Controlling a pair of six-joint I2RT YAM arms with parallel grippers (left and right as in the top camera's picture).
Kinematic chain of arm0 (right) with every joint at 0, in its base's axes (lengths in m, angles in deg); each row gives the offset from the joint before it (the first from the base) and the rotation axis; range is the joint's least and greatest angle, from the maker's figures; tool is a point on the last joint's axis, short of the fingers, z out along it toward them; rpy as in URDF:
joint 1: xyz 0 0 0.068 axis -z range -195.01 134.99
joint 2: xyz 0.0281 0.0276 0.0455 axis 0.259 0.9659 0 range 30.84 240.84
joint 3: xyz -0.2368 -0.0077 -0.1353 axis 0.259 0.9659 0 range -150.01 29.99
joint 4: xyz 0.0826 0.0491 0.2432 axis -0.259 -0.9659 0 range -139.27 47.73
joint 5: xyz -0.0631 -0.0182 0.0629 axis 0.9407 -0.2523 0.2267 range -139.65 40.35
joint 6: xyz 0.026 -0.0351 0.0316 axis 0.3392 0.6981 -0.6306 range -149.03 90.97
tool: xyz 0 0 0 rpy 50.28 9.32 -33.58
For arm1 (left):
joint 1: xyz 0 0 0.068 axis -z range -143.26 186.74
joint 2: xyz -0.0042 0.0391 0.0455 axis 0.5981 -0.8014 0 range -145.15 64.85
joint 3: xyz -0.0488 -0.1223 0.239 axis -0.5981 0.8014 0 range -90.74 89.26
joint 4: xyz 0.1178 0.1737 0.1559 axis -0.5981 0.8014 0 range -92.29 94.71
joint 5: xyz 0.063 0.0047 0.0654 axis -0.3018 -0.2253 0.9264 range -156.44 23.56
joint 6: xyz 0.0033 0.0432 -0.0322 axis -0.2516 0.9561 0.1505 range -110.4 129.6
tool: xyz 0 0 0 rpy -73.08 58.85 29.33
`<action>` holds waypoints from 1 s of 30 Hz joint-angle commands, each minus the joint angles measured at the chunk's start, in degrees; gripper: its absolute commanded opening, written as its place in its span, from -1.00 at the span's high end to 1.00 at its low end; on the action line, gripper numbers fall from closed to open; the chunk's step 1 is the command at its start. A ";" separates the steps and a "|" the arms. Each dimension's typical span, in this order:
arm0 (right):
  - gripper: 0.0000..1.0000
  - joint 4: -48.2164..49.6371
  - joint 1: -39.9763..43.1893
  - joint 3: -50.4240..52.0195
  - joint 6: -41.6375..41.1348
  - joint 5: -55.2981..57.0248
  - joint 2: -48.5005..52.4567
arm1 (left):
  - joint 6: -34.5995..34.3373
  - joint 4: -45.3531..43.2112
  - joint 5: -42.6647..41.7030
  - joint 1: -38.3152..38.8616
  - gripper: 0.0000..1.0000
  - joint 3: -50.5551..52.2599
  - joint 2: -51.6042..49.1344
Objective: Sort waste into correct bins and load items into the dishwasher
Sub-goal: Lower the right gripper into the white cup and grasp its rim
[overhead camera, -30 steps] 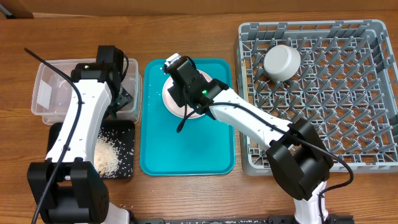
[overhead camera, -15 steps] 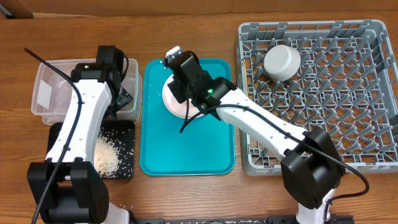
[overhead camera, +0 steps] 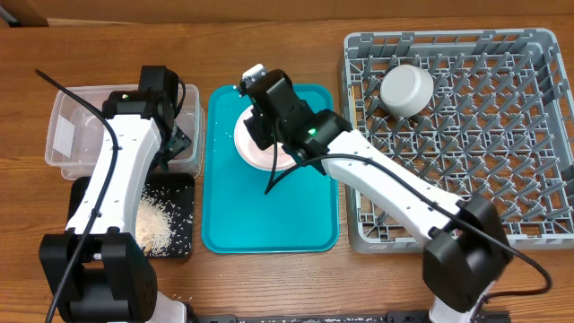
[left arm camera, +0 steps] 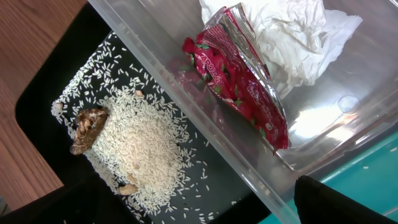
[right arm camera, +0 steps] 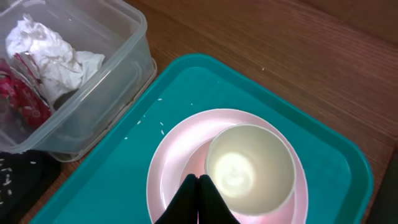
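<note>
Edges right gripper [right arm camera: 198,190], pinched shut and empty, toward overhead frame top beside cup [right arm camera: 249,165] on plate [right arm camera: 163,174]; likely prepping cup pickup.

Wood grain is shown by the surface [overhead camera: 269,278]. The tub [left arm camera: 348,124] is seen as clear, glossy plastic, the wrapper [left arm camera: 239,87] as crinkled shiny foil, and the napkin [left arm camera: 280,31] as crumpled matt paper. The cup [right arm camera: 249,165] is rendered smooth and glossy, the rack [overhead camera: 502,152] as matt grey plastic.
</note>
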 commanded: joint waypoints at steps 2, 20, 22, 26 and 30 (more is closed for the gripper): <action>0.92 -0.20 1.90 -1.16 -3.45 -0.28 -4.59 | -0.37 0.13 1.16 0.24 -1.00 -0.76 -0.52; 0.24 6.88 2.56 -0.81 -5.14 -5.81 3.19 | -0.35 0.13 1.16 0.13 -1.00 -0.76 -0.52; 0.24 7.17 2.56 -0.81 -5.14 -5.81 4.39 | -0.35 0.13 1.16 0.13 -1.00 -0.76 -0.52; 0.21 7.80 2.51 -0.81 -5.14 -5.84 6.75 | -0.35 0.13 1.16 0.13 -1.00 -0.76 -0.52; 0.21 7.80 2.47 -0.81 -5.14 -5.81 8.37 | -0.35 0.13 1.16 0.13 -1.00 -0.76 -0.52</action>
